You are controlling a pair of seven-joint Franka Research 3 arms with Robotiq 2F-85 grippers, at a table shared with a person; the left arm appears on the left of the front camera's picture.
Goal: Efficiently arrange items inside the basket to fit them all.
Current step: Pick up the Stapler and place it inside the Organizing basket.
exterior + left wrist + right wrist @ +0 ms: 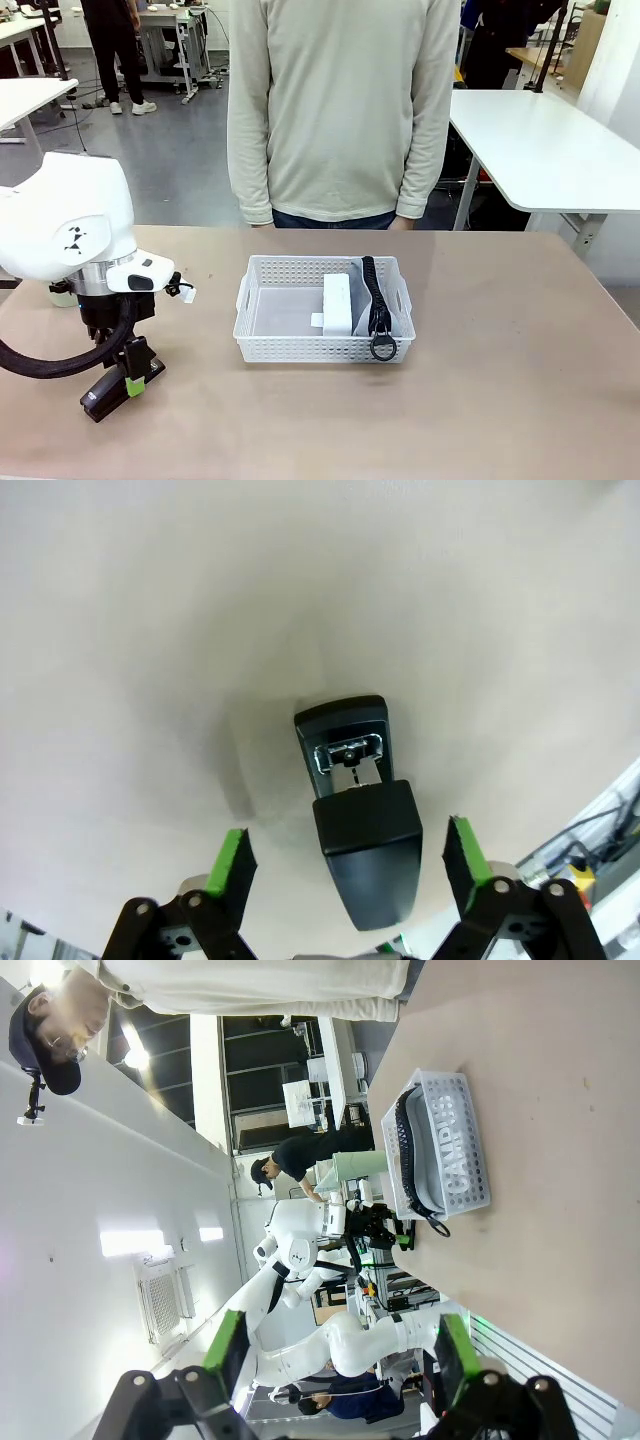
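Note:
A black stapler lies on the table at the front left. My left gripper hangs over it, open. In the left wrist view the stapler lies between the green pads, which stand apart from it on both sides. The white perforated basket sits mid-table. Inside it a small white box stands next to the grey pouch, whose black ring hangs over the near rim. My right gripper is open and holds nothing. It looks sideways at the basket, the pouch and a pale green cup beyond.
A person in a pale sweater stands at the far edge, arms down. Bare table lies to the right of the basket and in front of it. Other white tables stand behind.

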